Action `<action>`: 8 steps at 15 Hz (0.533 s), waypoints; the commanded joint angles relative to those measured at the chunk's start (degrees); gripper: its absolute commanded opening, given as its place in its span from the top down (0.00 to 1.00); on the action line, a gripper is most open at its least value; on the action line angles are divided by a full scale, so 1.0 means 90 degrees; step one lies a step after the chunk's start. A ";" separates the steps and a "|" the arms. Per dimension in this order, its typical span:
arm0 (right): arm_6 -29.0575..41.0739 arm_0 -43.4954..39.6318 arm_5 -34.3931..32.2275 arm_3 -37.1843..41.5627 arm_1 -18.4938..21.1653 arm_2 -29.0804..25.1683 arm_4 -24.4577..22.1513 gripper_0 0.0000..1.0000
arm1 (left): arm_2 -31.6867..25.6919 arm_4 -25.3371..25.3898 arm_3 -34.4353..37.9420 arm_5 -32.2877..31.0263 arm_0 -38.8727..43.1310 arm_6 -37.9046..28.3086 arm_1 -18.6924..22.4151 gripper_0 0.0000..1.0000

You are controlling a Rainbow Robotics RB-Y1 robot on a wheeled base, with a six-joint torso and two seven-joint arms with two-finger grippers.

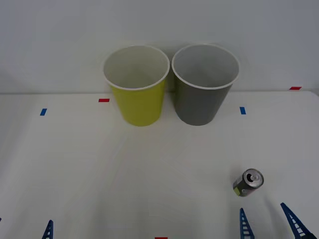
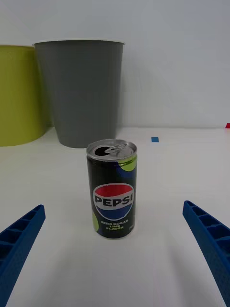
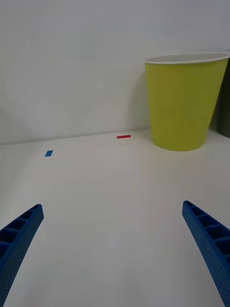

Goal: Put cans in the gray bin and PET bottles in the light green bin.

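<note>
Blue ribbed fingers of the right gripper (image 1: 269, 224) poke up from the near edge of the surface (image 1: 149, 174), spread wide with nothing between them, and just beyond them stands the can (image 1: 247, 182), upright on the robot's right side, well short of the bins. From the right wrist the can (image 2: 111, 187) sits squarely between the two open fingers (image 2: 208, 240), a little ahead of their tips, its opened top and pull tab facing up. The gray bin (image 1: 205, 82) stands at the back of the surface, right beside the light green bin (image 1: 136, 83), their rims nearly touching, so the drop needs care. To my eye the step in hand is the approach and grasp: the gripper should slide straight forward until the can's body lies between the fingers, then close around its middle rather than near the rim, since a slim can like that would tip easily if one finger nudged it first. Once it is lifted, I'd carry it high enough to clear the white rim and release it over the centre of the gray bin, away from the side that neighbours the green one. The left gripper (image 3: 115, 249) waits high at the near left, fingers wide apart and empty, facing the light green bin (image 3: 184, 100).
</note>
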State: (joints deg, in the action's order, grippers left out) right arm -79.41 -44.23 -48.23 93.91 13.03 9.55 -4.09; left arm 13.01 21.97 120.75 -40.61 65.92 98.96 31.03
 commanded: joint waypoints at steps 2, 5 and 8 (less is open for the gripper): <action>-0.0191 0.0413 0.0232 -0.0103 -0.0246 -0.0055 -0.0004 0.00 | 0.0000 0.0000 0.0001 0.0000 0.0000 0.0000 0.0000 0.00; -0.0288 0.0618 0.0505 -0.0103 -0.0373 -0.0162 -0.0004 0.00 | 0.0000 0.0000 0.0001 0.0000 0.0000 0.0000 0.0000 0.00; -0.0308 0.0755 0.0808 -0.0103 -0.0481 -0.0211 0.0025 0.00 | 0.0000 0.0000 0.0001 0.0000 0.0000 0.0000 0.0000 0.00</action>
State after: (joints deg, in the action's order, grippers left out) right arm -82.14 -37.92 -42.13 92.98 9.01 7.82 -4.04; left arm 13.01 21.97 120.75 -40.61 65.92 98.96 31.03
